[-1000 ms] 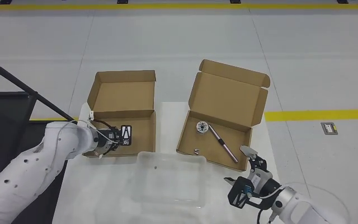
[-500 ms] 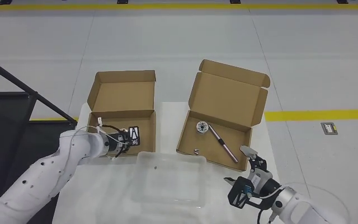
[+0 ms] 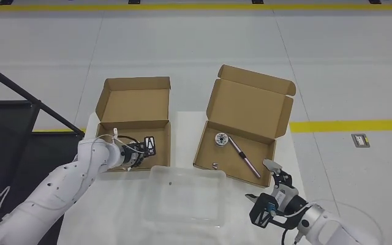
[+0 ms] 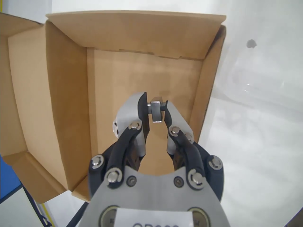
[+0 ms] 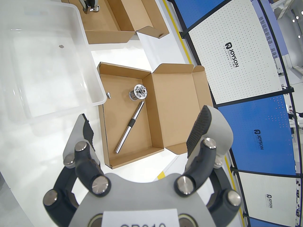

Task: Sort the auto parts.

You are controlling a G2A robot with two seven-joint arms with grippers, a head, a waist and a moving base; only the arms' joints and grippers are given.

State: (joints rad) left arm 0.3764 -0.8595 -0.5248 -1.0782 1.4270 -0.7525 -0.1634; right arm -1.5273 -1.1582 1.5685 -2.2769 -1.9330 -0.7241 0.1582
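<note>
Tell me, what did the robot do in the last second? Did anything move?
The left end effector, shut on a small metal part, slid sideways over the left cardboard box toward the side facing the right cardboard box, its arm swinging in behind it. The open right end effector, the rod, the round part and the clear bin stayed put.

left box [image 3: 135,101] & right box [image 3: 248,104]: plain brown cardboard. tray [image 3: 184,211], lower centre of top view: clear, w/ one dark speck [image 3: 169,182]. table [image 3: 184,135] white. floor [image 3: 184,49] pale grey, yellow stripe [image 3: 340,126] at right. left gripper [image 4: 155,101] silver w/ black pads; metal part [image 4: 156,114] grey-silver. right gripper [image 5: 145,124] silver/black, ribbed pads. rod [image 5: 129,126] silver w/ black band; spool [image 5: 138,93] silver. panels [image 5: 236,48] white w/ dot grid, some blue.
</note>
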